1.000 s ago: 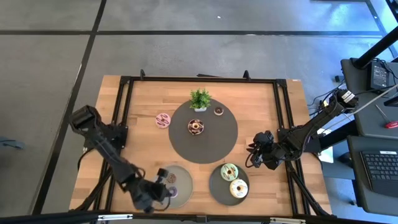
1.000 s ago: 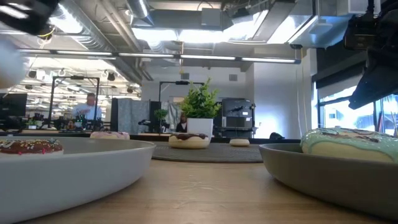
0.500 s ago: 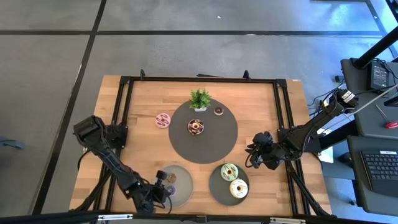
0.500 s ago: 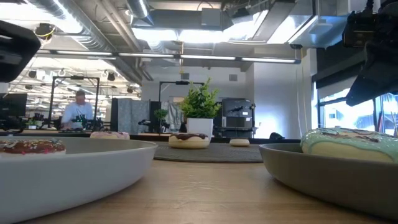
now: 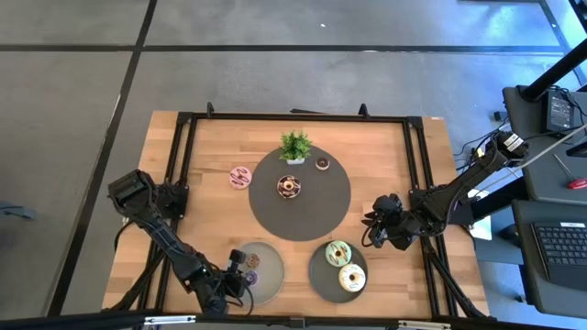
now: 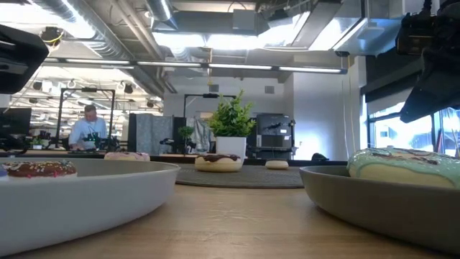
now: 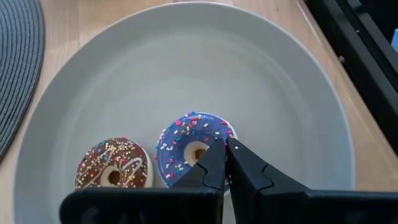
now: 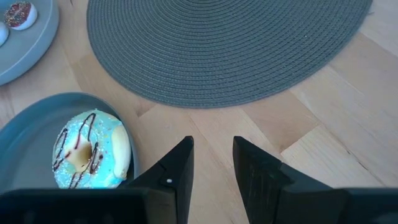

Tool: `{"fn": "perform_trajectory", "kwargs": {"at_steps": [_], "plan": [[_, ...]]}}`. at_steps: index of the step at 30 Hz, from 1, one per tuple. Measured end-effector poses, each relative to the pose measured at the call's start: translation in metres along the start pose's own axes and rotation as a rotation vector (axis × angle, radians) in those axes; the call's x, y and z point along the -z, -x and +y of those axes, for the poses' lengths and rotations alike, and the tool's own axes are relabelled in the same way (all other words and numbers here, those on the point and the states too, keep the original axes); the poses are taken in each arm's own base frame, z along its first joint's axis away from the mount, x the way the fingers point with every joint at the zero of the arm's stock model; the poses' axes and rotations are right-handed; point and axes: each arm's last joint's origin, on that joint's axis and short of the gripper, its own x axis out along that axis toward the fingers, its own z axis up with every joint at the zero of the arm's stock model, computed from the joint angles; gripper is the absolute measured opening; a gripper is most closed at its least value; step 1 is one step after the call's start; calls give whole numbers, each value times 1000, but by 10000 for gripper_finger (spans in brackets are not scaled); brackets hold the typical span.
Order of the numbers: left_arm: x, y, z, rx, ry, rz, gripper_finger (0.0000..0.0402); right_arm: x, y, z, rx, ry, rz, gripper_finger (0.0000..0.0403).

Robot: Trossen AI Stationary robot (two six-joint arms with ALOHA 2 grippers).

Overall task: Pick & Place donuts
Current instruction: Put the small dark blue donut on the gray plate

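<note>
Two donuts lie on the left grey plate (image 5: 261,272), a chocolate one (image 7: 114,172) and a purple one (image 7: 191,148). My left gripper (image 7: 224,147) is shut, its tips over the purple donut's rim; in the high view the left gripper (image 5: 235,276) is at that plate's left edge. The right plate (image 5: 321,272) carries a pale green donut (image 5: 338,252) and a cream donut (image 5: 351,277). A chocolate donut (image 5: 289,187) and a small donut (image 5: 322,163) sit on the round mat (image 5: 312,215). A pink donut (image 5: 240,177) lies on the wood. My right gripper (image 8: 212,152) hovers open between mat and right plate. My left gripper points its shut fingertips (image 7: 217,155) down at the purple donut's edge (image 7: 219,127) farthest from the plate's chocolate donut. I cannot tell whether they touch the icing or stand just above it. The donut lies flat on the plate.
A small potted plant (image 5: 294,147) stands at the mat's far edge. Black frame rails (image 5: 180,165) run along the table's left, right and far sides. Bare wood lies left of the mat and between the two plates. A person (image 6: 88,128) sits far off in the room.
My left arm lowered its gripper over the left plate, then held still. The right arm stayed where it was.
</note>
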Motion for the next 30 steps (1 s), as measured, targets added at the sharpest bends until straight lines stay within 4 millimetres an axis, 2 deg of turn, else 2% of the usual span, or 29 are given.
{"fn": "perform_trajectory", "kwargs": {"at_steps": [22, 30], "plan": [[0, 0, 0, -1, -4, 4, 65, 0, 0, 0, 0, 1, 1, 114], [-1, 9, 5, 19, 3, 34, 101, 0, 0, 0, 0, 1, 2, 114]]}}
